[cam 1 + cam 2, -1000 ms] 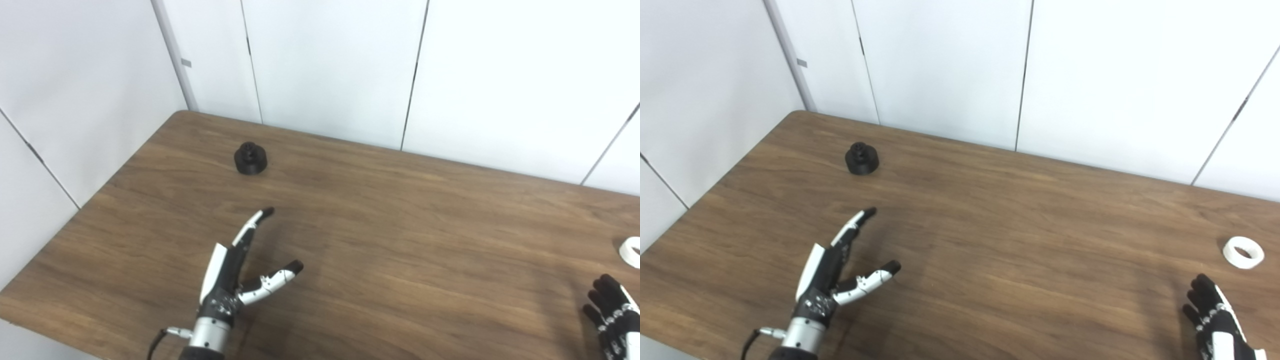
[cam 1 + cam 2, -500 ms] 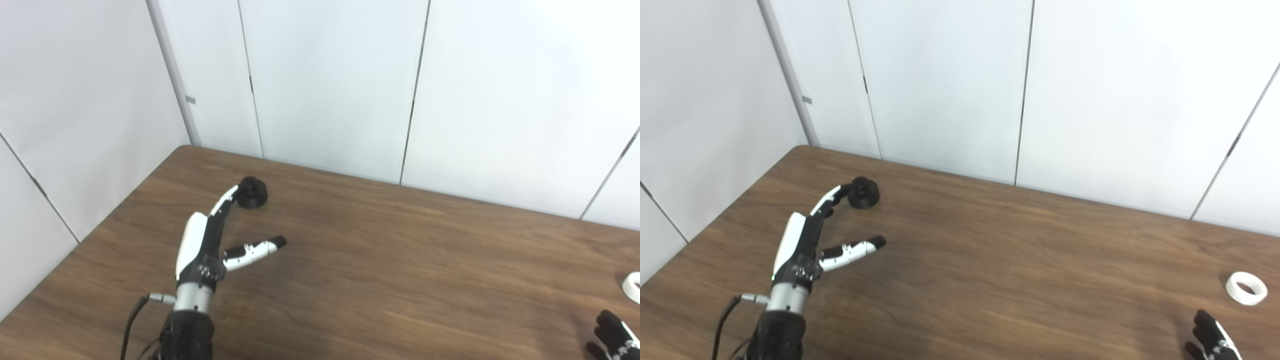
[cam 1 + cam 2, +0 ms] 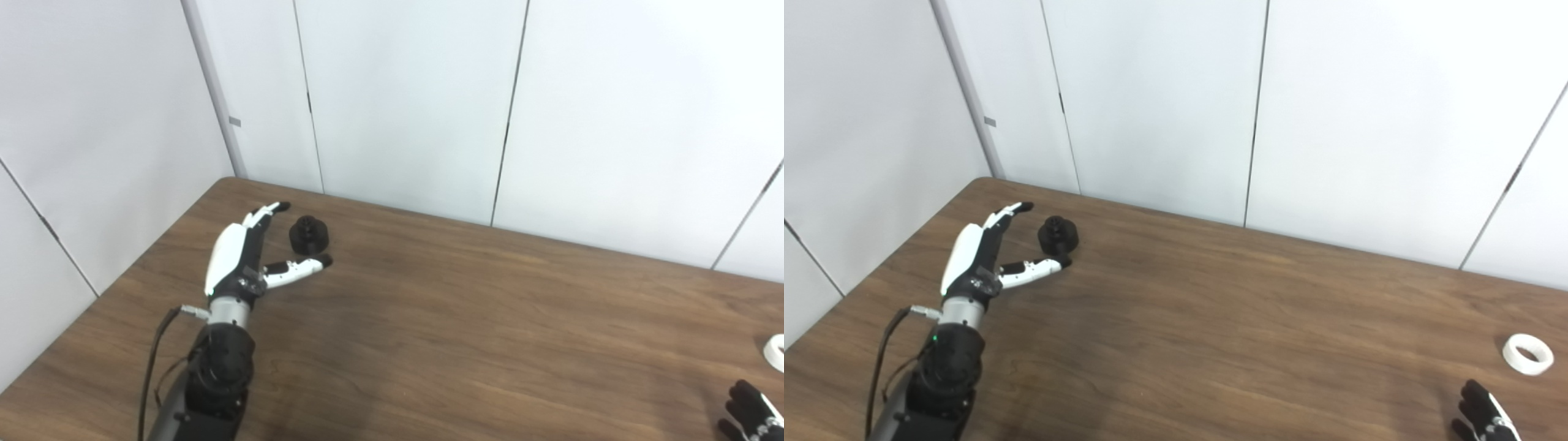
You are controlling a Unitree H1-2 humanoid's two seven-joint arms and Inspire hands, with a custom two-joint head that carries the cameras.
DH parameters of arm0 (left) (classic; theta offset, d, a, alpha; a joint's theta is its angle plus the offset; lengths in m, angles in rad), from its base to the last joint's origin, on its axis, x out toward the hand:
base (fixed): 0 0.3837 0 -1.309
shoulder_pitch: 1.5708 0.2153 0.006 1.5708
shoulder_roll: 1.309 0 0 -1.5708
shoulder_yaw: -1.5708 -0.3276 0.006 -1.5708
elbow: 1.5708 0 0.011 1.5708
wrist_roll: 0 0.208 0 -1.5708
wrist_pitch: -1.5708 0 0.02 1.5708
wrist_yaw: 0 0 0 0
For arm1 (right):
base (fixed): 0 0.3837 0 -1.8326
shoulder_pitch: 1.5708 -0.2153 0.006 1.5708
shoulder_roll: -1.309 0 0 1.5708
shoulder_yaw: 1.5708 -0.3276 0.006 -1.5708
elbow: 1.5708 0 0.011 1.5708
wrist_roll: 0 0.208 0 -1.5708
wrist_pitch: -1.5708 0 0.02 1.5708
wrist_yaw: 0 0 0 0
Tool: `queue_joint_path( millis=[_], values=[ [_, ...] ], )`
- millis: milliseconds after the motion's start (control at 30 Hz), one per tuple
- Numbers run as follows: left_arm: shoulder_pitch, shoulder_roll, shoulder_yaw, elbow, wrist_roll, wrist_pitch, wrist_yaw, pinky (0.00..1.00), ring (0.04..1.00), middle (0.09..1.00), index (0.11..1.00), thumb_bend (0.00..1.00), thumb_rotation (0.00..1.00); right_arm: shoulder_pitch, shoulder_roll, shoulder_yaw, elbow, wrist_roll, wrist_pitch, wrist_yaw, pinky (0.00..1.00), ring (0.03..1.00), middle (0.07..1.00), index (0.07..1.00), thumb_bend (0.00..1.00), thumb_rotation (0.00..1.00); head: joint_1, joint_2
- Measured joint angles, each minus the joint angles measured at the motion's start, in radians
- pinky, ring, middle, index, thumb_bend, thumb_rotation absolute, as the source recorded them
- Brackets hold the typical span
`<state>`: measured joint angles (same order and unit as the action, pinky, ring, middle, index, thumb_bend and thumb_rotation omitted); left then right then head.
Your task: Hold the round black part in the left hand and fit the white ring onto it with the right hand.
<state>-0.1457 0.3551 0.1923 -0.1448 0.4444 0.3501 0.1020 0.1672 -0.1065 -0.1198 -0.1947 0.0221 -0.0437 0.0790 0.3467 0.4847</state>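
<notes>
The round black part (image 3: 308,236) stands on the brown table (image 3: 465,318) at the far left. My left hand (image 3: 242,260) is open, its fingers reaching along the part's left side and its thumb (image 3: 300,266) just in front of it, not closed on it. The white ring (image 3: 1527,353) lies on the table at the far right. My right hand (image 3: 1482,416) shows only as fingertips at the bottom right edge, a little in front of the ring; its state is unclear.
White wall panels (image 3: 404,104) stand close behind the table's far edge and along its left side. The black part sits close to the table's far left corner.
My left hand has reached farther forward and left, so the black part now sits between its fingers and thumb. The camera tilted up between the oldest frame and now. The right hand stays low.
</notes>
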Motion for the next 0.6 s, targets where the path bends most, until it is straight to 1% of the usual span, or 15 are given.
queue_joint_path(
  millis=[67,133,200,267,400,500,567,600],
  values=[
    [-0.023,0.018,-0.005,0.034,0.003,0.0,0.0,1.0,1.0,0.943,0.86,0.96,0.35,0.0,0.0,0.005,-0.001,0.0,0.0,0.0,0.89,0.926,0.912,0.888,0.59,0.97,0.002,0.002],
    [-0.049,0.043,-0.024,0.077,0.022,0.001,-0.002,1.0,1.0,0.954,0.859,0.97,0.36,0.0,0.0,0.007,-0.001,0.0,0.0,0.001,0.89,0.925,0.911,0.885,0.61,0.98,0.002,0.002],
    [-0.077,0.07,-0.043,0.129,0.039,0.002,-0.004,1.0,1.0,0.964,0.859,0.99,0.37,0.001,0.0,0.008,-0.002,-0.001,0.001,0.001,0.92,0.934,0.915,0.89,0.61,0.99,0.0,0.003],
    [-0.1,0.088,-0.059,0.167,0.061,0.008,-0.004,1.0,1.0,0.978,0.865,1.0,0.4,0.001,0.0,0.01,-0.003,-0.004,0.001,0.0,0.93,0.936,0.915,0.891,0.59,1.0,-0.003,0.006],
    [-0.14,0.102,-0.093,0.231,0.081,0.039,-0.011,1.0,1.0,0.998,0.874,1.0,0.42,0.002,0.0,0.015,-0.006,-0.011,0.0,0.001,0.95,0.947,0.922,0.9,0.58,1.0,-0.008,0.006],
    [-0.16,0.113,-0.122,0.267,0.099,0.052,-0.027,1.0,1.0,1.0,0.877,1.0,0.44,0.002,0.0,0.015,-0.006,-0.009,0.0,0.001,0.94,0.94,0.914,0.893,0.59,0.99,-0.011,0.006],
    [-0.185,0.122,-0.138,0.316,0.103,0.062,-0.035,1.0,1.0,1.0,0.872,1.0,0.44,0.003,0.0,0.016,-0.006,-0.008,0.0,0.002,0.98,0.962,0.933,0.914,0.57,1.0,-0.012,0.008],
    [-0.196,0.126,-0.142,0.338,0.105,0.069,-0.036,1.0,1.0,1.0,0.869,1.0,0.44,0.003,0.0,0.017,-0.006,-0.004,-0.001,0.005,0.99,0.978,0.953,0.939,0.54,1.0,-0.012,0.008]
  ],
)
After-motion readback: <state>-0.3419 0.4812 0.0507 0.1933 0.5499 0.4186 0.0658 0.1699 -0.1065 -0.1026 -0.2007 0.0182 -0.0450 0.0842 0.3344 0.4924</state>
